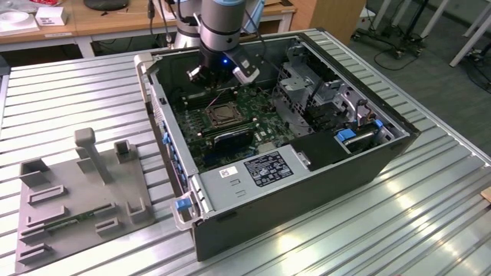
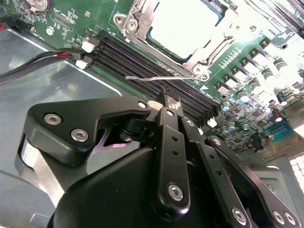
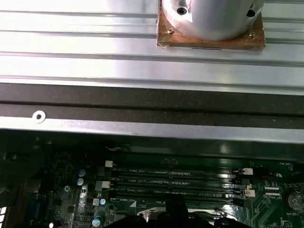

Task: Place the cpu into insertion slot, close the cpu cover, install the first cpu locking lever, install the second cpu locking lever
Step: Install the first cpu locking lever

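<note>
The open computer case (image 1: 307, 190) lies on the metal table with its green board facing up. The cpu (image 2: 185, 19) sits in the insertion slot (image 1: 223, 114), its pale top showing through the window of the cpu cover (image 2: 135, 21), which lies flat over it. A thin silvery locking lever (image 2: 147, 77) sticks out beside the socket, above the black memory slots (image 2: 142, 61). My gripper (image 2: 166, 102) hangs just above the board by that lever; in the exterior view the gripper (image 1: 220, 86) is just behind the socket. Its fingertips meet, with nothing between them.
The case walls (image 1: 157, 98) rise close around the gripper. A drive cage (image 1: 307, 86) and a labelled metal box (image 1: 265, 169) fill the exterior view's right and the near side. A grey fixture plate (image 1: 77, 195) with posts stands on the table at the exterior view's left. The arm's base (image 3: 209, 19) is bolted behind the case.
</note>
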{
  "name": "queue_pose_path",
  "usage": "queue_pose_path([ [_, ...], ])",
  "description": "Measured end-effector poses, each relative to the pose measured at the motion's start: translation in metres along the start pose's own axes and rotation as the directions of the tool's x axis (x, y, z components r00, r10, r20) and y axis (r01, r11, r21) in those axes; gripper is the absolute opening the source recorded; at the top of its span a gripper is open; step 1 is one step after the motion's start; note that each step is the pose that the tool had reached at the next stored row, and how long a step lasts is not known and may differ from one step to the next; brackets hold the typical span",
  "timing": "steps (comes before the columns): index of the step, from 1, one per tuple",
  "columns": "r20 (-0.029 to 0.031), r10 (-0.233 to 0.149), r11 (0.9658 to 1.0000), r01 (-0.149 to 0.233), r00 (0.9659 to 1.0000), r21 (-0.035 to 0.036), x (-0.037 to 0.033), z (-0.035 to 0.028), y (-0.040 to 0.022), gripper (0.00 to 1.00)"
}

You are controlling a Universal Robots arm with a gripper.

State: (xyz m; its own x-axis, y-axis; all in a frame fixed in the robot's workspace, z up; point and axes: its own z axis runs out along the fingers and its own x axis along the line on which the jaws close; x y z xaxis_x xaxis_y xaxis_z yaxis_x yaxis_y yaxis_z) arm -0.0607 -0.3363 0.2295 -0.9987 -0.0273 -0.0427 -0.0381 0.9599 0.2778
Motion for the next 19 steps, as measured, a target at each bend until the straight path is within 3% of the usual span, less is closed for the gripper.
queue_pose_path([
  [19,0.0002,0.000,1.0000,0.000,1.0000,-0.0009,-0.0052,0.0038,-0.0012,0.11],
])
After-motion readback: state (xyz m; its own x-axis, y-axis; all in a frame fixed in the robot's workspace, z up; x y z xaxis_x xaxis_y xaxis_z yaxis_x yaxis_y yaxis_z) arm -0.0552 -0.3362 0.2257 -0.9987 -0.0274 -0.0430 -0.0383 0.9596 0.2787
